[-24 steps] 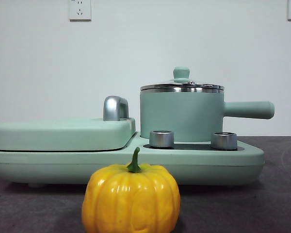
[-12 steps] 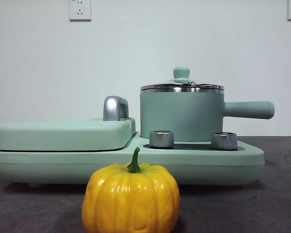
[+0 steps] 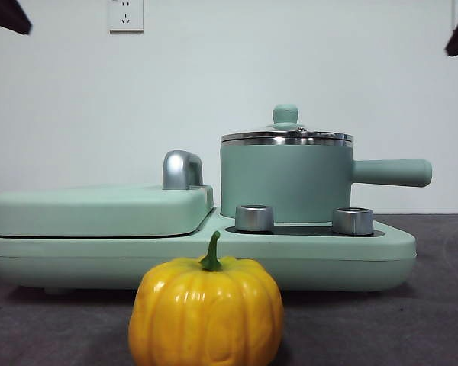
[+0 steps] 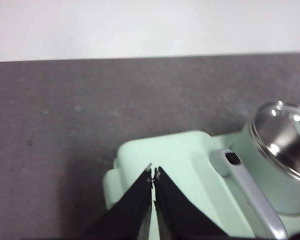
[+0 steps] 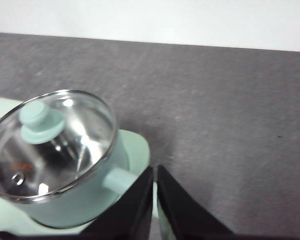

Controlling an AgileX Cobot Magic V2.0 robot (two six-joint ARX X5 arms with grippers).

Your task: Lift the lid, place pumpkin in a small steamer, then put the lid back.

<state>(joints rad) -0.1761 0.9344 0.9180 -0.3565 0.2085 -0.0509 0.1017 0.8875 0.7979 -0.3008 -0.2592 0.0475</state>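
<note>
Yellow-orange ribbed pumpkin [image 3: 206,311]: on grey surface [image 3: 435,320], nearest.
Silver-rimmed glass lid [image 3: 286,135]: on mint-green steamer pot [image 3: 286,181].
Left gripper [image 4: 153,173]: fingers together, empty.
Right gripper [image 5: 154,171]: likewise.

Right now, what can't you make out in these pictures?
- Pumpkin: base cut off by the front view's bottom edge; absent from both wrist views.
- Steamer contents: front view shows only its wall.
- Lid: cut off at the left wrist view's edge, blurred.
</note>
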